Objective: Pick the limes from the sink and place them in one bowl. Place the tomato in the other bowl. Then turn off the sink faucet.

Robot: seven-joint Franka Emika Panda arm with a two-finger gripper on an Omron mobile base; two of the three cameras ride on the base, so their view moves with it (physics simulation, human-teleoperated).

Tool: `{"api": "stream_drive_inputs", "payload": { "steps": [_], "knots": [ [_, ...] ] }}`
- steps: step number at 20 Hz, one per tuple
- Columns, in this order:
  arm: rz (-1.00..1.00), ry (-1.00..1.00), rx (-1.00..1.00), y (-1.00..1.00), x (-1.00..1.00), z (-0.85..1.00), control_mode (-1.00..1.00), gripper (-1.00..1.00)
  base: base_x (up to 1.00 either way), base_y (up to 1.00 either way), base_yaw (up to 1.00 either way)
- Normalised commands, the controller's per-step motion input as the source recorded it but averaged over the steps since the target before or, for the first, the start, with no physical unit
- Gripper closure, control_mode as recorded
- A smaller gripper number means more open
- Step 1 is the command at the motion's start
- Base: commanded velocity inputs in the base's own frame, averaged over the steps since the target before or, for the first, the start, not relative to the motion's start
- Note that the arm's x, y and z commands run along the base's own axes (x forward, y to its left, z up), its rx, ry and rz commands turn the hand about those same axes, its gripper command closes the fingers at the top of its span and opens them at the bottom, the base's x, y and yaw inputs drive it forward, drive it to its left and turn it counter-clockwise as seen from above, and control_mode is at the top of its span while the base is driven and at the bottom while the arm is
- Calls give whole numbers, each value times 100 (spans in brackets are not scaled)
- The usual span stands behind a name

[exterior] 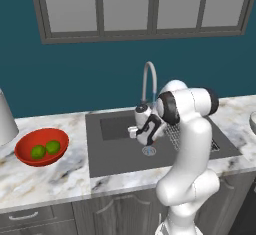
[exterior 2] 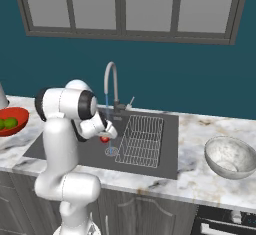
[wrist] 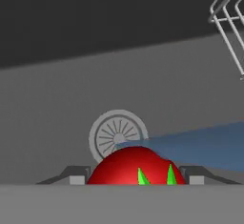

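Observation:
My gripper [exterior 2: 106, 138] is down in the sink [exterior: 115, 151], shut on the tomato [wrist: 128, 167], a glossy red ball with a green top that sits between the two finger tips. The round metal drain [wrist: 117, 133] lies just beyond it. Two limes [exterior: 38, 152] [exterior: 53, 146] rest in the red-orange bowl [exterior: 24, 157] on the counter left of the sink. The pale grey-white bowl [exterior 2: 220, 151] stands on the counter to the right. From the silver gooseneck faucet [exterior: 148, 79] a blue stream of water [exterior 2: 106, 124] falls into the basin.
A wire dish rack [exterior 2: 142, 139] fills the right part of the sink, close beside my hand. A pale rounded object [exterior: 5, 116] stands behind the red-orange bowl at the left edge. Windows run along the teal wall behind.

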Motion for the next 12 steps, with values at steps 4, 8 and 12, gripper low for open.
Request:
{"api": "stream_drive_inputs", "payload": {
  "steps": [4,8,12],
  "knots": [
    [-2,0,-6,24,-26,73,-100,100,0,0,0],
    [-3,0,-6,0,-24,83,-100,100,0,0,0],
    [-2,0,-5,0,-38,71,-100,100,0,0,0]
  ]
}}
